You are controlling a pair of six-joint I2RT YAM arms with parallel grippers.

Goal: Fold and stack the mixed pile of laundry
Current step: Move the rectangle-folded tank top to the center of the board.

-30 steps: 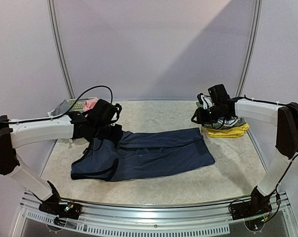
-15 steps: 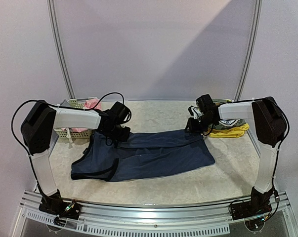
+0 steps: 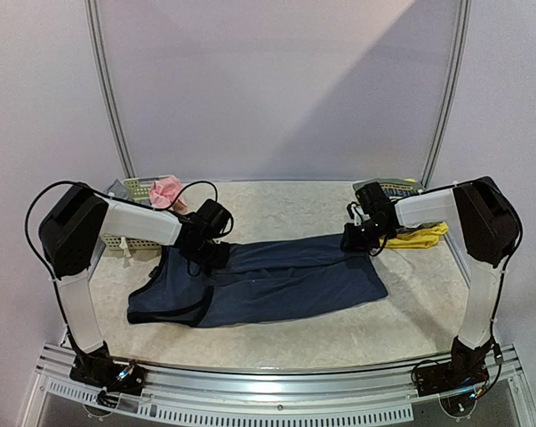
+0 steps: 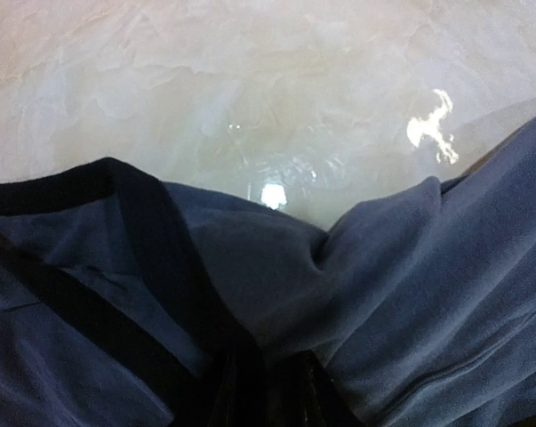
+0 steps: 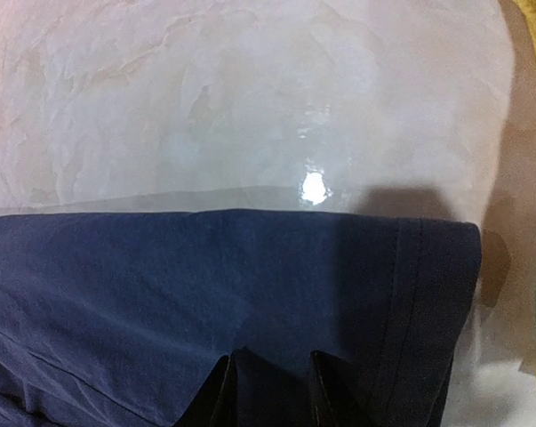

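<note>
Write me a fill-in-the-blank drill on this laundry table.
1. The cloth in the basket is ____.
2. The yellow cloth lies on the table's ____ side.
3. The left pincer and right pincer are both at the dress's ____ edge, the one away from the arm bases.

Missing words: pink; right; far.

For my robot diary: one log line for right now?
left fingers: part open at bunched far edge | right fingers: at hem corner, grip unclear | navy dress: flat on table
</note>
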